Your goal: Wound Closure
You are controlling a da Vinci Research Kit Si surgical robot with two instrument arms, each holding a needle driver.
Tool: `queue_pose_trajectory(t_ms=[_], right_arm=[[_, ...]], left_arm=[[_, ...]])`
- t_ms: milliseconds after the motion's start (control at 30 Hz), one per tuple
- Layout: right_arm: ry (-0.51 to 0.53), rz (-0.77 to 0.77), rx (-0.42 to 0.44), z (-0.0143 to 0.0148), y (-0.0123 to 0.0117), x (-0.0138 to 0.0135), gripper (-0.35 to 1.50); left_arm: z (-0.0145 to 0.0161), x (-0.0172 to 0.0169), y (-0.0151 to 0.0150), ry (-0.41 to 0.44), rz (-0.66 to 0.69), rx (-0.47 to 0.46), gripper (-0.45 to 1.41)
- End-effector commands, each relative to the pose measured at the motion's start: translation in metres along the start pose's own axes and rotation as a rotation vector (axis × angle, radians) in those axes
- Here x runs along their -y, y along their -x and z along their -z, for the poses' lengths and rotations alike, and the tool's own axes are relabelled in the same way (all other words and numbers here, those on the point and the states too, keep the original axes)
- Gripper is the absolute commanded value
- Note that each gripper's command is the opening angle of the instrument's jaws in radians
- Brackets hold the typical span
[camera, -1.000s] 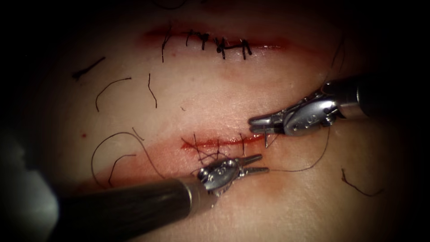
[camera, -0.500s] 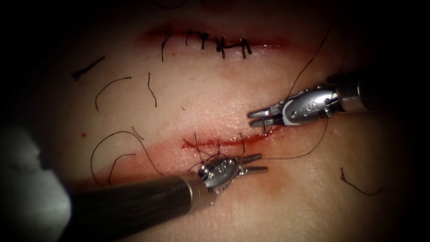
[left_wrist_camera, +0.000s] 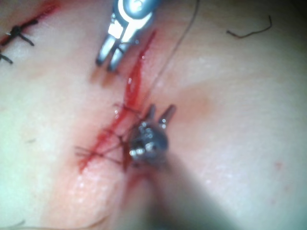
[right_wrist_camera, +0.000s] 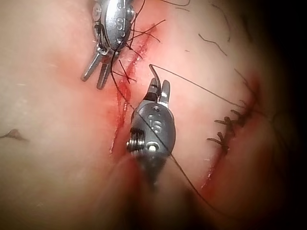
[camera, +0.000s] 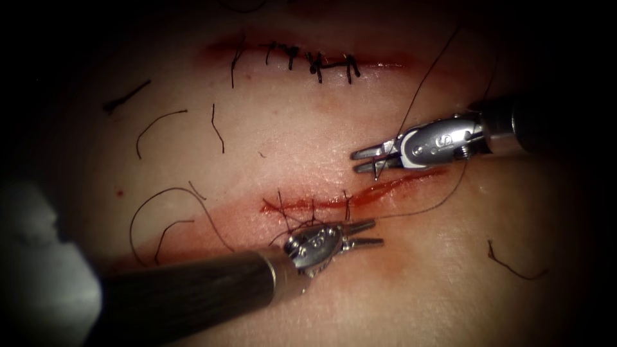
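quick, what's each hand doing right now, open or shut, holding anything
Left hand: open, holding nothing, just below the cut.
Right hand: shut on the needle, clear of the tissue.

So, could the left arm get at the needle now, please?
Probably yes: the left claw is open and empty, the needle hangs clear of the tissue in the right claw, with just the cut and thread between them.

The left arm's gripper (camera: pixel 367 234) came in low with its shaft slanting, and its jaws stood a little apart, holding nothing. The right arm's gripper (camera: pixel 369 160) was higher, pointing left, its jaws closed on a small metal piece.
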Motion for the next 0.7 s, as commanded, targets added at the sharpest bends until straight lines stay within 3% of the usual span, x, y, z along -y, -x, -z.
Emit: queue_pose_trajectory(t_ms=[33,600,700], right_arm=[[-0.002,-0.015,-0.003,-0.0006,0.0002,-0.0001,-0.35],[-0.049,-0.071,-0.001,-0.0009,0.0005,-0.0009,-0.35],[-0.072,0.094,0.008,-0.001,0.0007,-0.0011,-0.35]], left_arm=[[-0.0008,-0.0001,0.0006,0.002,0.002,0.001,0.34],[-0.0007,-0.0001,0.0006,0.002,0.001,0.004,0.34],[-0.0007,-0.0001,0.0006,0.002,0.001,0.004,0.34]])
